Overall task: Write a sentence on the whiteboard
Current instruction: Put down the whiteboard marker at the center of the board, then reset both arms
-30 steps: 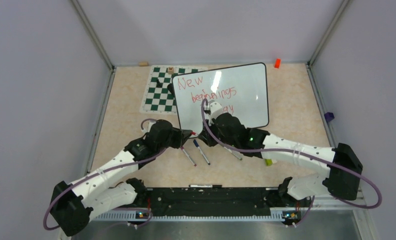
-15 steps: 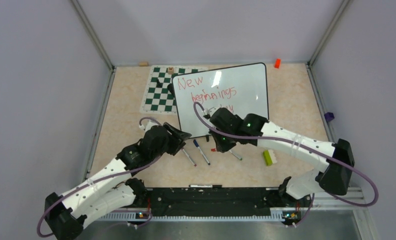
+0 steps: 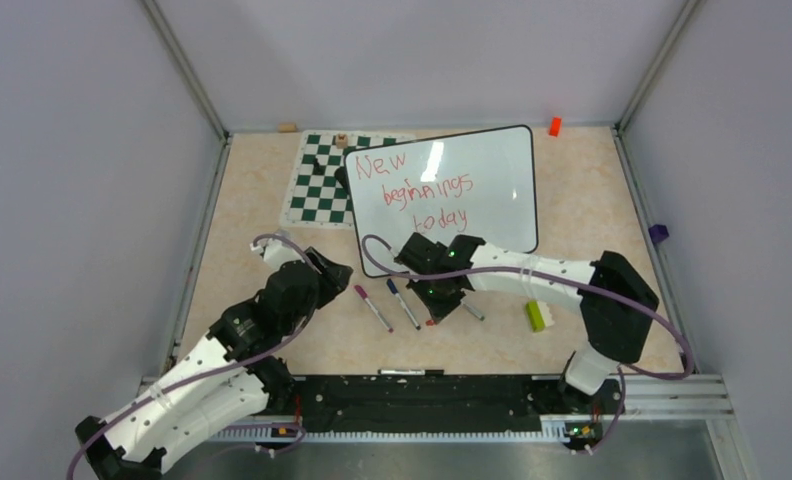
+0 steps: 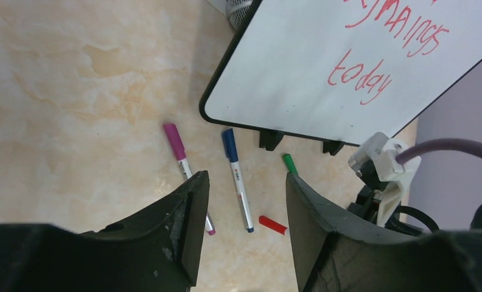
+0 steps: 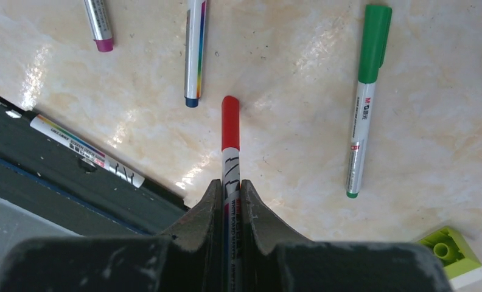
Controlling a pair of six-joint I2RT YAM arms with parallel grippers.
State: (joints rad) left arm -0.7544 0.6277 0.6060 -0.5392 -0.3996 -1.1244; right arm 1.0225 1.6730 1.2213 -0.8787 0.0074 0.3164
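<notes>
The whiteboard (image 3: 502, 170) stands tilted at the middle back of the table, with the red sentence (image 3: 414, 190) "New beginnings today" in three lines; its last word also shows on the whiteboard (image 4: 287, 73) in the left wrist view. My right gripper (image 3: 437, 300) hangs low in front of the board. The right gripper (image 5: 230, 190) is shut on a capped red marker (image 5: 230, 131), whose cap sticks out past the fingertips. My left gripper (image 3: 330, 272) is drawn back to the left, and the left gripper (image 4: 246, 182) is open and holds nothing.
Magenta pen (image 3: 372, 307), blue pen (image 3: 403, 304) and green pen (image 3: 472, 310) lie before the board. A further marker (image 5: 86, 152) lies on the black base rail. A green block (image 3: 538, 315) sits right, a chessboard mat (image 3: 317, 185) behind left.
The grippers met in front of the board a second ago. The left one has opened and pulled back left; the right one has swung down and near with the red marker.
</notes>
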